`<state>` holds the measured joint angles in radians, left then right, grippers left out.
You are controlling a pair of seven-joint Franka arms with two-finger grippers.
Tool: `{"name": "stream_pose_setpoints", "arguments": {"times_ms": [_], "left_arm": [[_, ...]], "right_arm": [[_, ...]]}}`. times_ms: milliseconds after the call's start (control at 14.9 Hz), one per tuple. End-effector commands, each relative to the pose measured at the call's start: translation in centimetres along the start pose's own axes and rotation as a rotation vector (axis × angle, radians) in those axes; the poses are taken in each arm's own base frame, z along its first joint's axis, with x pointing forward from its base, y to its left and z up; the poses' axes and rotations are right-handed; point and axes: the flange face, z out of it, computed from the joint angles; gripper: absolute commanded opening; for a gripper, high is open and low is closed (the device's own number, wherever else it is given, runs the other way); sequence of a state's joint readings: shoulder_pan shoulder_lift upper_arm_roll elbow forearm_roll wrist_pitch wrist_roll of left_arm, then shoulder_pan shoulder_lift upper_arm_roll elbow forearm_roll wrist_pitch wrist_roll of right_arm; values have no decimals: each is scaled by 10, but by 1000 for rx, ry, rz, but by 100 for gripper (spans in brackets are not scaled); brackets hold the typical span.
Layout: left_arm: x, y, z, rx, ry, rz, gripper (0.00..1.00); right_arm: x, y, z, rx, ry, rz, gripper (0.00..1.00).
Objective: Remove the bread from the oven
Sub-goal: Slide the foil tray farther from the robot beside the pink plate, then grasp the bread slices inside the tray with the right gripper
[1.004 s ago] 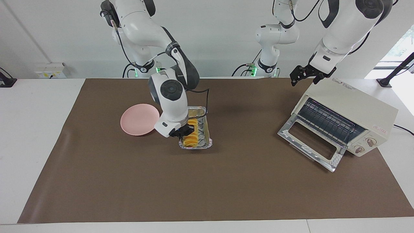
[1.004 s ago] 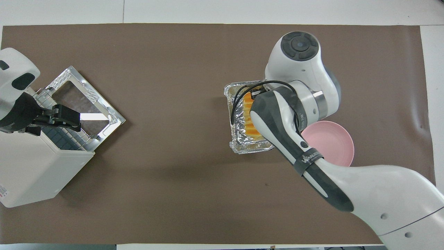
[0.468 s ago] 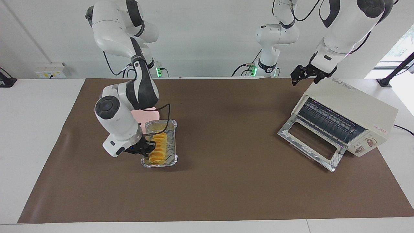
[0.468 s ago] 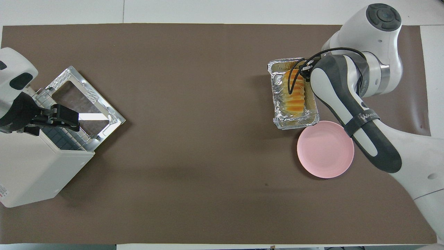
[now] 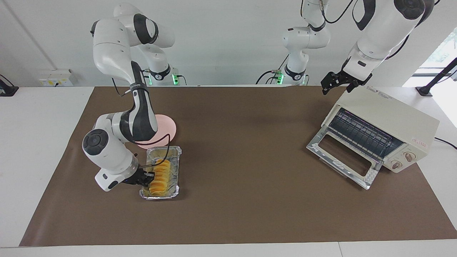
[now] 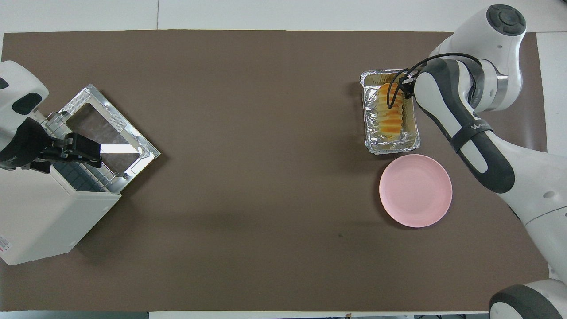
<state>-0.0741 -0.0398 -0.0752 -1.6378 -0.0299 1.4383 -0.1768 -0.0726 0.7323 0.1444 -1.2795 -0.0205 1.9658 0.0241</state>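
The bread (image 5: 160,174) (image 6: 390,116), a ridged golden loaf, lies in a crinkled foil tray (image 5: 174,167) (image 6: 371,128) low over the brown mat, toward the right arm's end of the table. My right gripper (image 5: 145,177) is shut on the tray's long rim beside the loaf; in the overhead view its own arm covers it. The cream oven (image 5: 389,117) (image 6: 44,221) stands at the left arm's end, its glass door (image 5: 342,157) (image 6: 108,133) dropped open and its rack bare. My left gripper (image 5: 329,84) (image 6: 84,150) hangs open over the oven's top front edge, holding nothing.
A round pink plate (image 5: 167,125) (image 6: 415,190) lies on the mat just nearer to the robots than the tray, partly covered by the right arm in the facing view. Brown mat (image 5: 250,200) stretches between tray and oven.
The right gripper has carried the tray with the bread toward the right arm's end of the table and farther from the robots, past the plate. The left arm has stayed put.
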Motion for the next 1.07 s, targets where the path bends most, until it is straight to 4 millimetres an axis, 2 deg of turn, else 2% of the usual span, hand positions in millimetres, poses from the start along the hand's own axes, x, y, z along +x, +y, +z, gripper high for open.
{"name": "stream_pose_setpoints", "arguments": {"times_ms": [0, 134, 401, 468, 535, 803, 937, 1004], "left_arm": [[-6, -3, -3, 16, 0, -2, 100], [-6, -3, -3, 16, 0, -2, 100], [-6, -3, -3, 16, 0, -2, 100], [-6, -3, -3, 16, 0, -2, 100], [-6, -3, -3, 16, 0, -2, 100], [-6, -3, -3, 16, 0, -2, 100], [-6, -3, -3, 16, 0, -2, 100], [-6, -3, -3, 16, 0, -2, 100]], "right_arm": [[25, 21, 5, 22, -3, -28, 0], [26, 27, 8, 21, -4, -33, 0], [27, 19, 3, 14, 9, -20, 0], [26, 16, -4, 7, 17, -11, 23], [25, 12, -15, 8, 28, -11, 99], [5, -2, -48, -14, -11, -35, 100], [-1, -13, -57, -27, -37, -50, 100], [0, -19, -55, -43, -29, -51, 100]]}}
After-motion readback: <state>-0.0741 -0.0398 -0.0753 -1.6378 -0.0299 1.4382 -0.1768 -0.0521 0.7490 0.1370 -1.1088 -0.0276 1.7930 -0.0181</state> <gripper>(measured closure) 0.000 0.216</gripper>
